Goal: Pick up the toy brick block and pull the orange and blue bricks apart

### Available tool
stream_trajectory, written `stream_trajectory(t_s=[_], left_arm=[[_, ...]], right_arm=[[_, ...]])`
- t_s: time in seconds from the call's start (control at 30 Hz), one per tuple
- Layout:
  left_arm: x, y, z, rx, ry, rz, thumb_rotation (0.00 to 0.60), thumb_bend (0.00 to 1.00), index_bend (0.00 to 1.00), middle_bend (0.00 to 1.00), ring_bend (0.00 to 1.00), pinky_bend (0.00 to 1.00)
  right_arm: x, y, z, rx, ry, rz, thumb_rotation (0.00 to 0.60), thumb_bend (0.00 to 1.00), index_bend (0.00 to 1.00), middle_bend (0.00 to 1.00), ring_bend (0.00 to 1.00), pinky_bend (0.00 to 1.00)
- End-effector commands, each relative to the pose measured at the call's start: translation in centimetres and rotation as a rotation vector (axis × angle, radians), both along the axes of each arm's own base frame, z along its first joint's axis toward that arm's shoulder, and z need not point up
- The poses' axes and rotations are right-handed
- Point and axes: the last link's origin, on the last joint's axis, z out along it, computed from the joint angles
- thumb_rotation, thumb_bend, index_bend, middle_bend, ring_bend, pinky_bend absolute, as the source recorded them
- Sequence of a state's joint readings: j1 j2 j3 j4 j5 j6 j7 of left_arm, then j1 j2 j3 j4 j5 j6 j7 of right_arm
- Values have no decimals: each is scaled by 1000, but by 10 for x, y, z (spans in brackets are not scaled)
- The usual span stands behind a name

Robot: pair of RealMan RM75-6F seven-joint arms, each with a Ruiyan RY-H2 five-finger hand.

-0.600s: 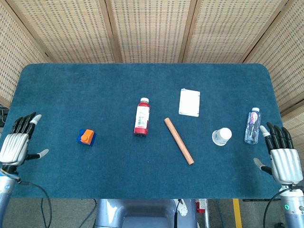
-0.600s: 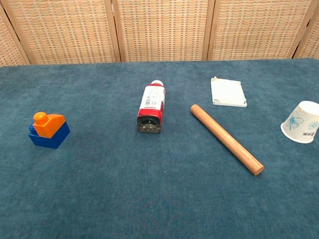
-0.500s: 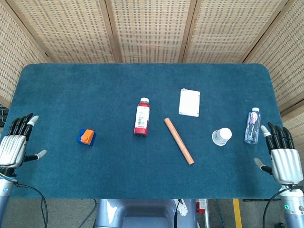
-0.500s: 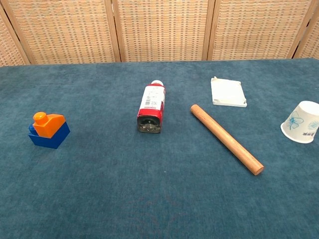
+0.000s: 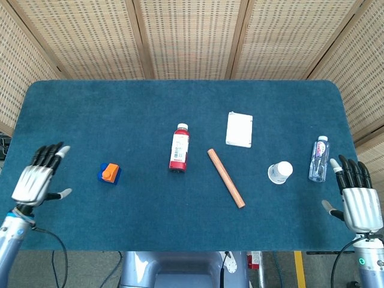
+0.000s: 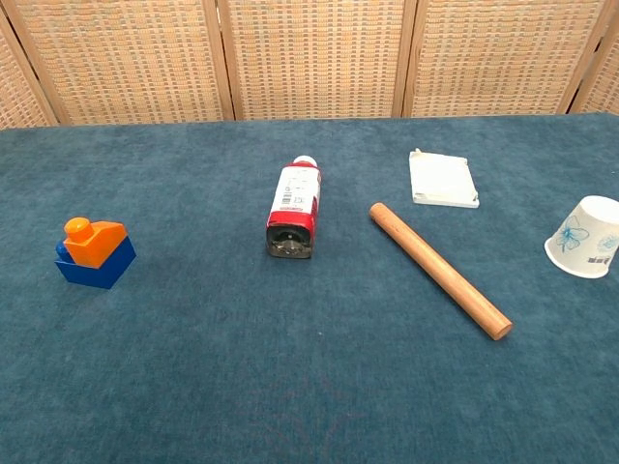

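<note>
From my station both feeds are bright and evenly lit, with soft, diffuse light from overhead. Shadows are short and faint: a thin dark edge under the red bottle and along the wooden rod in the chest view. The blue counter cloth is matte, with no glare. The head view is sharp enough to read the weave of the wicker screens, and its far counter edge bows slightly. The chest view looks a little softer, though the paper cup print is still legible.
</note>
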State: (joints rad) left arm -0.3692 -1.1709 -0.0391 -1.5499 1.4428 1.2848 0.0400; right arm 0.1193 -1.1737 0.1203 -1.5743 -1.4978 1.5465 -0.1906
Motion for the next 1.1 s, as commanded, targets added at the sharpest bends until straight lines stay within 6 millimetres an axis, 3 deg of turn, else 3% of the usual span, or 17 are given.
stream_trajectory(t_s=[0.03, 0.23, 0.43, 0.8, 1.1], left_arm=[[17, 38, -22, -117, 78, -136, 600, 62, 62, 18, 16, 0], [17, 62, -56, -204, 139, -212, 600, 99, 155, 118, 119, 0], [18, 72, -84, -268, 113, -210, 600, 122, 169, 133, 130, 0], [14, 77, -93, -273, 123, -220, 600, 132, 179, 146, 138, 0], [10, 82, -87, -257, 166, -225, 600, 137, 186, 150, 138, 0]], right_arm=[[-2, -2, 0, -3, 2, -8, 600, 0, 0, 0, 0, 0], [-5, -5, -1, -6, 6, -25, 600, 0, 0, 0, 0, 0], [-5, -6, -3, -5, 11, -34, 600, 0, 0, 0, 0, 0], [-6, -7, -4, -2, 8, -43, 600, 0, 0, 0, 0, 0], [-8, -8, -4, 1, 2, -48, 600, 0, 0, 0, 0, 0]])
